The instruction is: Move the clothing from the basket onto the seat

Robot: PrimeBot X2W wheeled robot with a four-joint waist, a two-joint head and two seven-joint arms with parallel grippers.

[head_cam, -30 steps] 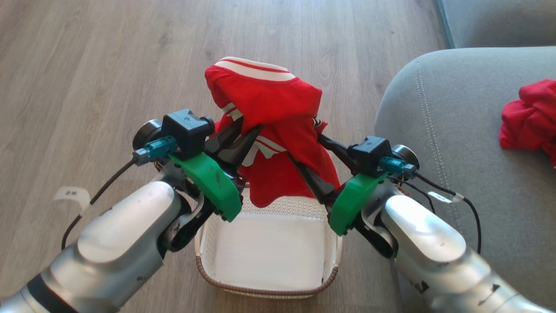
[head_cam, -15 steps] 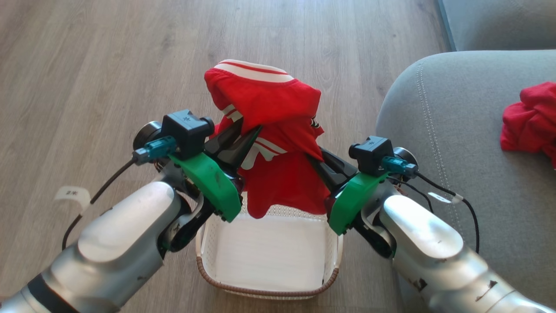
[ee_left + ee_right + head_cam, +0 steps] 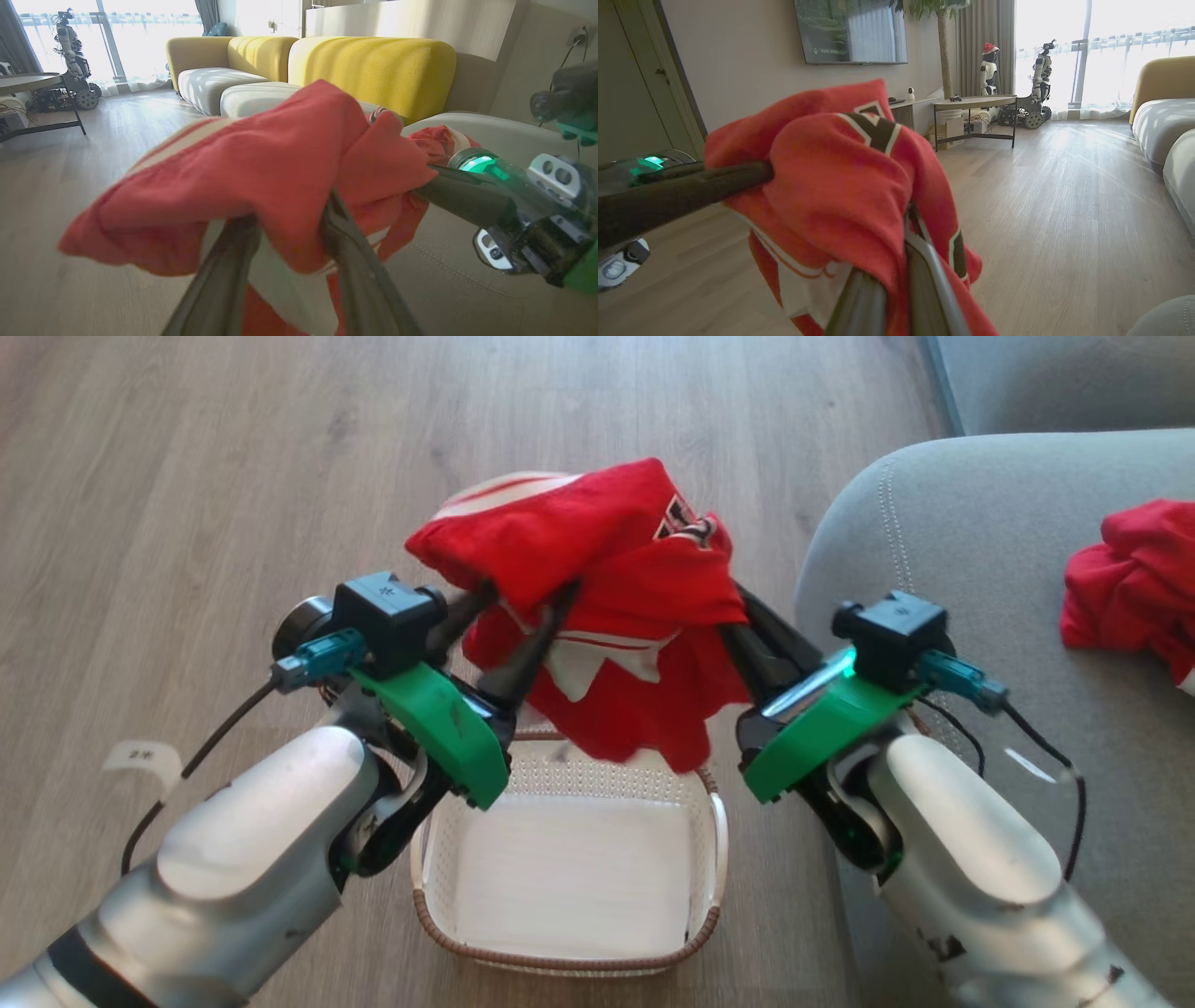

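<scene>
Wood-plank floor (image 3: 187, 476) spreads under the whole scene, and nearest the robot the basket (image 3: 425, 859) stands on it, cream-white with a brown rim, its white bottom in plain sight. Above the basket's far edge, the right arm holds one red garment (image 3: 607, 588) in the air while the left lets go of it. On the left, the left end effector (image 3: 527, 602) is releasing a thick fold of the fabric from between its two dark fingers, which are opening and stand well apart; the left wrist view shows cloth draped over both tips. On the right, the right end effector (image 3: 747, 630) pinches the garment's other side, its fingers close together with red fabric squeezed between them. White panels and striped trim hang toward the basket's far rim; whether the hem touches it cannot be told. Beyond, to the right, lies the grey seat (image 3: 980, 551), with a second red garment (image 3: 1130, 583) crumpled on it. Farther off, the left wrist view shows a yellow sofa (image 3: 373, 65).
</scene>
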